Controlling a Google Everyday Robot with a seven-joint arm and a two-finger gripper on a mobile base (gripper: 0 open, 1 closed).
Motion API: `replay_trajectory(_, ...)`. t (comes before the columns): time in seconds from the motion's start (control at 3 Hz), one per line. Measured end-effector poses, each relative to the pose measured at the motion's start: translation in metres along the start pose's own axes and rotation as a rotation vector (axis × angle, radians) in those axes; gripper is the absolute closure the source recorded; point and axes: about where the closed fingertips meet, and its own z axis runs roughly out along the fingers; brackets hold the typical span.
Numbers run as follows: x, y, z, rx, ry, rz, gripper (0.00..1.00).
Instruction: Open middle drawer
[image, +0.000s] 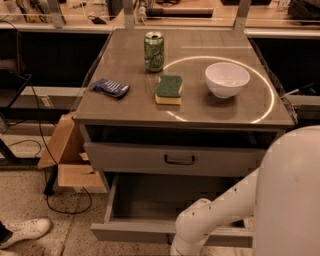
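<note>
The cabinet (95, 112) is showing two drawer fronts. The upper drawer (130, 158) is sitting nearly flush and carrying one small dark loop handle (180, 160). Below it, the middle drawer (135, 232) is standing pulled well out toward the camera, its grey inside lying bare and its front running near the bottom edge of the view.

One white robot arm (215, 217) is reaching in from the lower right, crossing over the right part of that open drawer and bending down over its front. The gripper is lying past the arm's end, below the bottom edge of the view, at the front of the middle drawer — whether it is open, closed or grasping anything cannot be told. The robot's rounded white body (292, 195) is filling the lower right corner.

Four things are resting on the cabinet's top, each one of a kind:
- one green can (154, 51), standing upright toward the back
- one white bowl (227, 79), to the right
- one green-and-yellow sponge (169, 89), lying between can and bowl, nearer the front
- one blue packet (109, 88), lying near the left edge

On the floor to the left, one cardboard box (67, 150) is leaning against the cabinet, a dark cable (67, 207) is looping in front of it, and one white shoe (25, 232) is showing in the corner.
</note>
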Motion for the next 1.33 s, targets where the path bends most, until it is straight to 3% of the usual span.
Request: replay_trajectory(1.33,0.011,0.023,-0.001,-0.030,-0.027,0.031,0.00)
